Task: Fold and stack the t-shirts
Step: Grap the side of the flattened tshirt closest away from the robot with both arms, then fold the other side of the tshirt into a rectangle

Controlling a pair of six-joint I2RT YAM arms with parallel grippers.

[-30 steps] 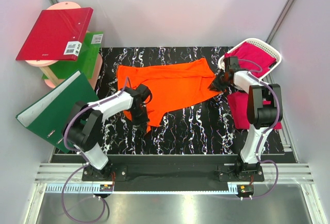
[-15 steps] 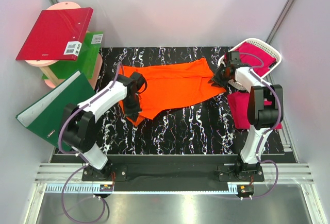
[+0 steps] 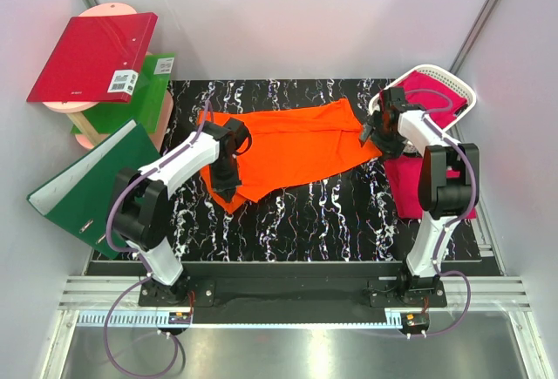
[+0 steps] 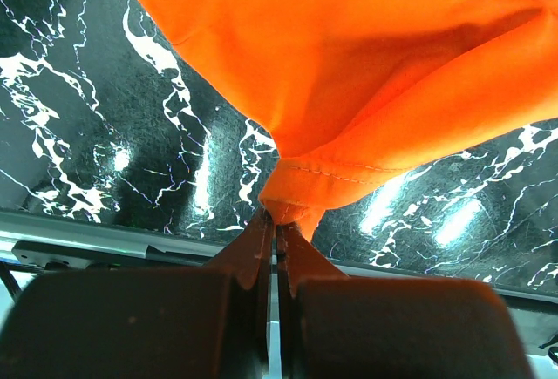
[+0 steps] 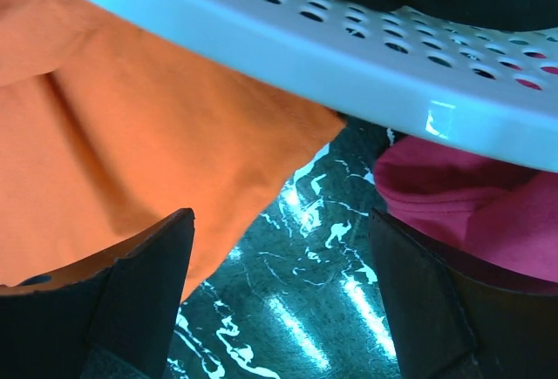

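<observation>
**Left gripper** [image 4: 277, 226]: jaws pressed together, pinching a hem corner of the orange t-shirt [image 3: 296, 139]. The shirt lies spread across the middle of the black, white-veined table [image 3: 331, 213], with its near left part gathered toward the pinch.

**Right gripper** [image 5: 279, 248]: fingers spread wide and grasping nothing, poised over the shirt's right corner, just beside the white basket [image 3: 455, 78].

A magenta t-shirt [image 3: 427, 91] lies in the basket. A second magenta t-shirt [image 3: 401, 183] lies on the table beside the right arm.

At far left, off the table, are a red binder [image 3: 91, 52] and green binders [image 3: 87, 183]. Pale walls enclose the bench.
</observation>
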